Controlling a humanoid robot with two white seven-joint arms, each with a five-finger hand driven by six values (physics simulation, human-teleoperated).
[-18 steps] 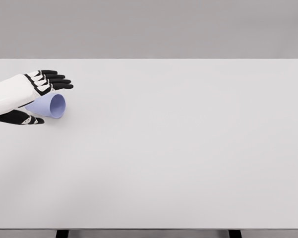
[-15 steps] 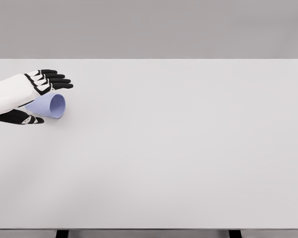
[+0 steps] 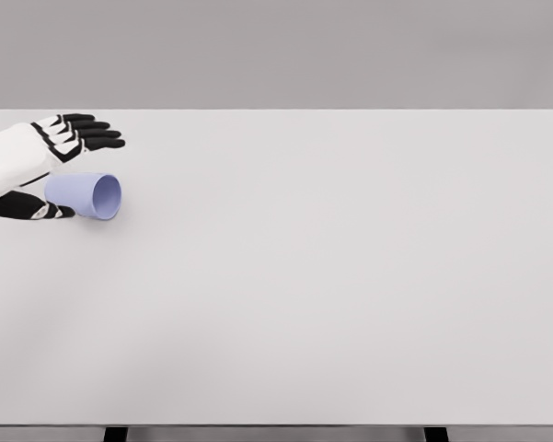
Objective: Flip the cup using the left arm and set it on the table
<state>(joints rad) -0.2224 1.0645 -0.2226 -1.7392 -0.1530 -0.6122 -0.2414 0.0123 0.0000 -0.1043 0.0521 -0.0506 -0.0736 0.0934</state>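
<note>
Cup (image 3: 85, 196): lies on its side at the surface's (image 3: 331, 276) far-left edge, mouth facing right.
Left hand (image 3: 39, 161): fingers (image 3: 90, 132) spread around cup's base, gripping nothing.
Advice: I'd close around the body before lifting.

No legible text, labels, brand marks, numbers or signs in the head view. The lavender cup (image 3: 86, 196), the white-and-black left hand (image 3: 39, 164) and the white table (image 3: 331, 276) all show plain, unmarked surfaces.
</note>
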